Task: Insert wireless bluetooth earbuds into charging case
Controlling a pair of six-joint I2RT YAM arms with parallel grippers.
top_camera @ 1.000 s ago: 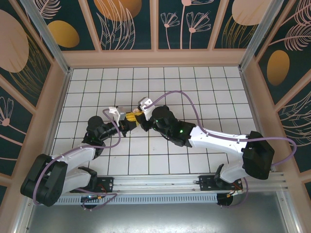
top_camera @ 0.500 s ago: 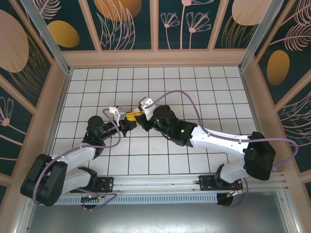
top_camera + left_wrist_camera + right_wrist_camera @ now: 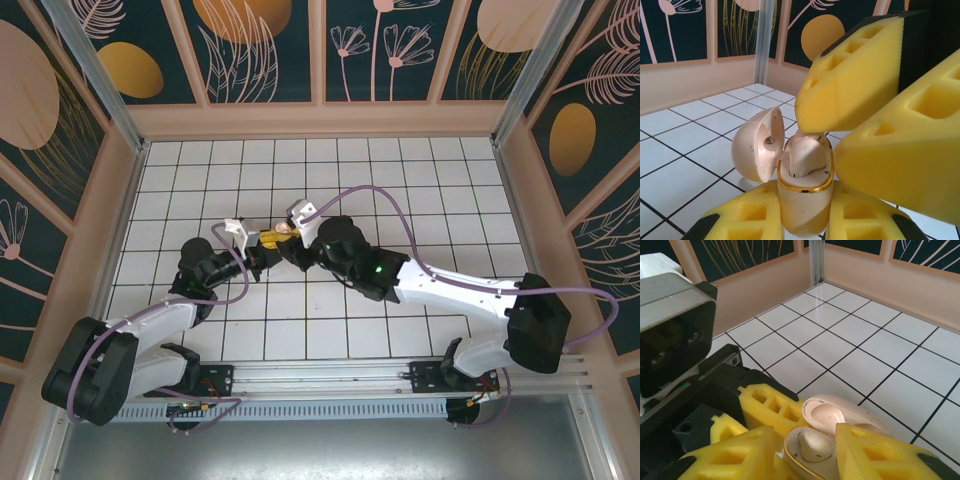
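Seating the earbud point(image 3: 814, 445) fully calls for pressing it down with the right fingers point(image 3: 875, 452), while the left fingers point(image 3: 745, 220) pinch the charging case point(image 3: 805, 210) steady and upright.

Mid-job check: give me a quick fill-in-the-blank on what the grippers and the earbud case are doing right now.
1. The left gripper is shut on the ___.
2. Its hinged lid stands ___.
3. Seated inside it, below the right gripper, is one pale ___.

Missing words: charging case; open; earbud.
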